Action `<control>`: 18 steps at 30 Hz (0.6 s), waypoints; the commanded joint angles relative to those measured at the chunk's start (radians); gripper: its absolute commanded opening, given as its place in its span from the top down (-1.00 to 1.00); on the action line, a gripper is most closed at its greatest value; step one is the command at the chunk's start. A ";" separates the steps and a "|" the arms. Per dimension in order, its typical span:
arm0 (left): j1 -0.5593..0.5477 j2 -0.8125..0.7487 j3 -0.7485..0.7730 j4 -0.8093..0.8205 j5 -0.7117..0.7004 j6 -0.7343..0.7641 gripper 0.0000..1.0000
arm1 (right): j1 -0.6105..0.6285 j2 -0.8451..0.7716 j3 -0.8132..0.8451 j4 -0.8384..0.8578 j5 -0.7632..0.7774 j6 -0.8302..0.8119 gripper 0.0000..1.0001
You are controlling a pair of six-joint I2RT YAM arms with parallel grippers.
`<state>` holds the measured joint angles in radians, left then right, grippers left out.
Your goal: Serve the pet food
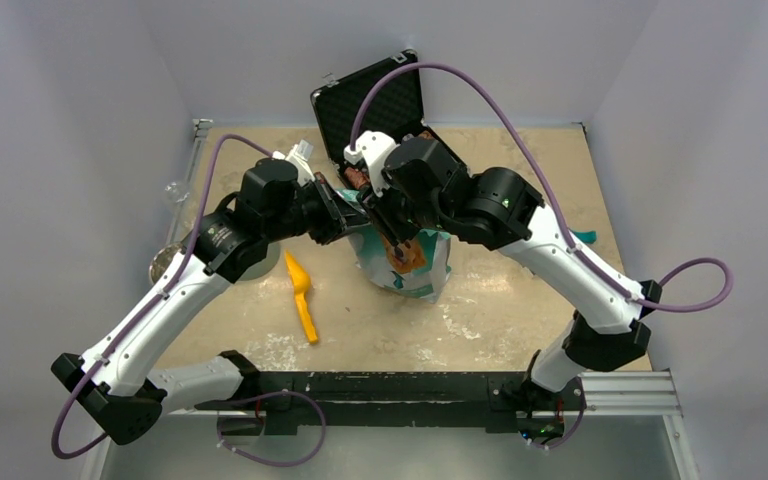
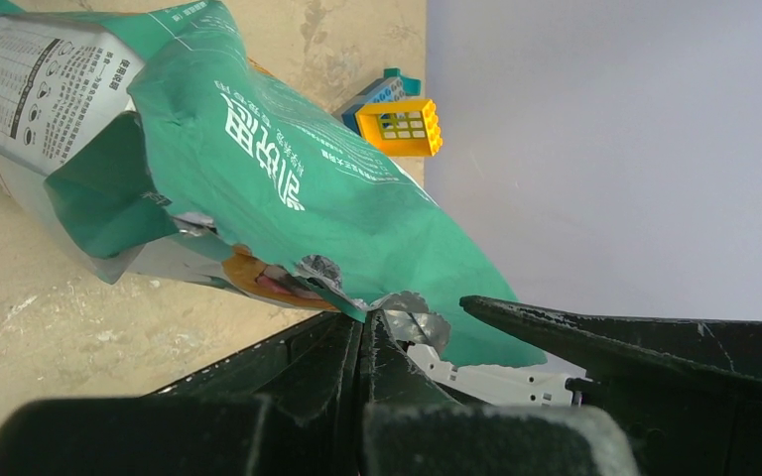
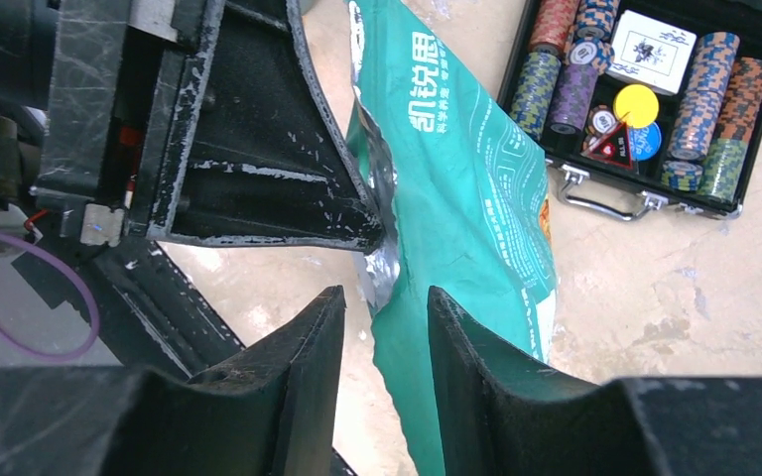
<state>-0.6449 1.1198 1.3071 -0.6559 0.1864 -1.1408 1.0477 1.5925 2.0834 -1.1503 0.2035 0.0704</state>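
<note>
Centrally in the top view, the teal pet food pouch [image 1: 425,275] stands on the beige table [image 1: 520,310], with both arms meeting over its upper end. The left gripper [image 2: 365,322] has its fingers pressed together on the torn, foil-lined edge of the pouch, which shows at the bottom middle of the left wrist frame; the bag body stretches from there toward the upper left. The right gripper [image 3: 382,302] has its jaws apart, with the same ragged edge showing in the gap just beyond the fingertips; whether they touch it I cannot tell. No pellets are visible outside the bag. A yellow scoop [image 1: 302,295] lies left of the pouch, apart from it. An open black case [image 3: 645,203] of striped poker chips [image 3: 699,84] fills the upper right of the right wrist frame. A yellow toy block [image 2: 402,124] sits near the wall.
</note>
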 commanded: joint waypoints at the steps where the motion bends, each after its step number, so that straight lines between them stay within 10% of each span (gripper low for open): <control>1: 0.002 -0.018 0.040 -0.035 -0.024 0.020 1.00 | -0.003 0.017 0.031 -0.003 0.037 0.004 0.20; 18: 0.003 -0.013 0.031 -0.021 -0.022 -0.004 1.00 | -0.003 0.058 0.063 -0.007 0.107 0.002 1.00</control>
<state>-0.6445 1.1198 1.3159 -0.6701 0.1856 -1.1423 1.0496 1.6615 2.1170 -1.1687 0.2676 0.0498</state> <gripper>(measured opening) 0.012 0.007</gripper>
